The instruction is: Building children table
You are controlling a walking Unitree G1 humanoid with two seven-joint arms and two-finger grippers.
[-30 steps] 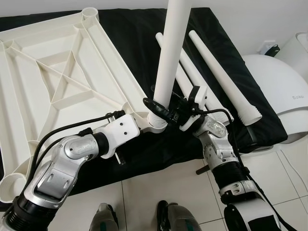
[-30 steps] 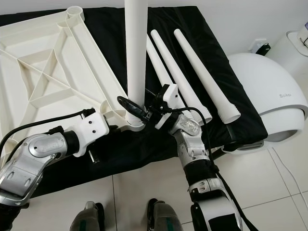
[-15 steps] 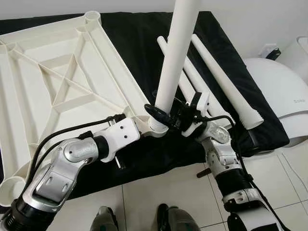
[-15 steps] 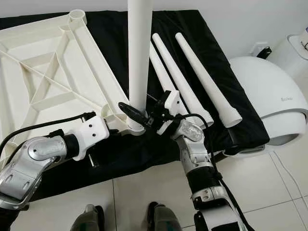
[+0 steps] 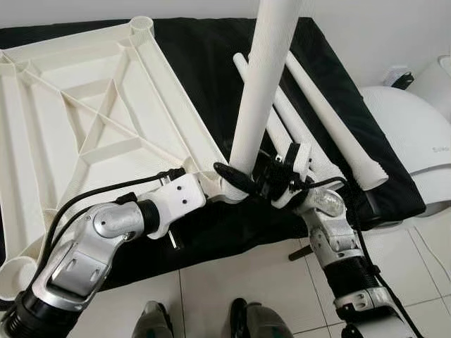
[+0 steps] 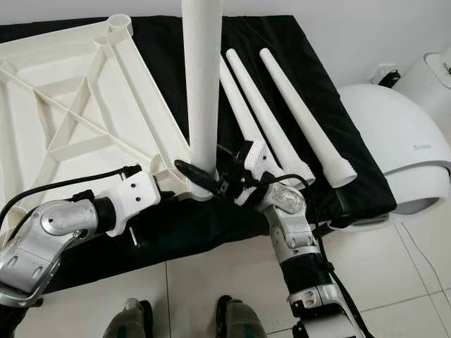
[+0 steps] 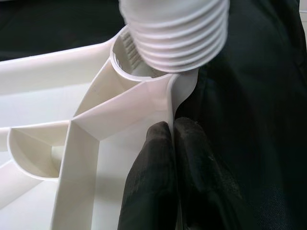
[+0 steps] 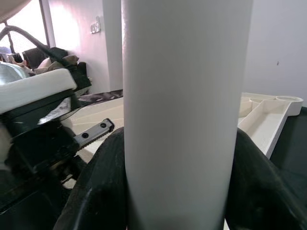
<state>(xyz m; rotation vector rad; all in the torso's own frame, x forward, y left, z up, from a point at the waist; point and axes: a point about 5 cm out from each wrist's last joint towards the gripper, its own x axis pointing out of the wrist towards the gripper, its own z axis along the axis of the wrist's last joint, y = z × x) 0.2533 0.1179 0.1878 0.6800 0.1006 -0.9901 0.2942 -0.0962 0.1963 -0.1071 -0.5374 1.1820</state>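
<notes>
A white ribbed table top (image 5: 84, 127) lies upside down on a black cloth. A white table leg (image 5: 261, 84) stands nearly upright over the top's near right corner socket (image 7: 125, 57), its threaded end (image 7: 175, 36) just above the socket. My right gripper (image 5: 243, 184) is shut on the table leg (image 8: 187, 115) near its base. My left gripper (image 7: 172, 139) is shut on the table top's rim wall just below that socket.
Three more white legs (image 6: 282, 105) lie side by side on the black cloth (image 5: 204, 63) right of the upright one. A white rounded appliance (image 6: 394, 148) stands at the right. White floor tiles (image 6: 211, 282) and my feet (image 6: 232, 317) are below.
The camera has shifted a little. The upright leg has kept about the same tilt and my right gripper has moved a bit at about the same height. The left gripper keeps its hold.
</notes>
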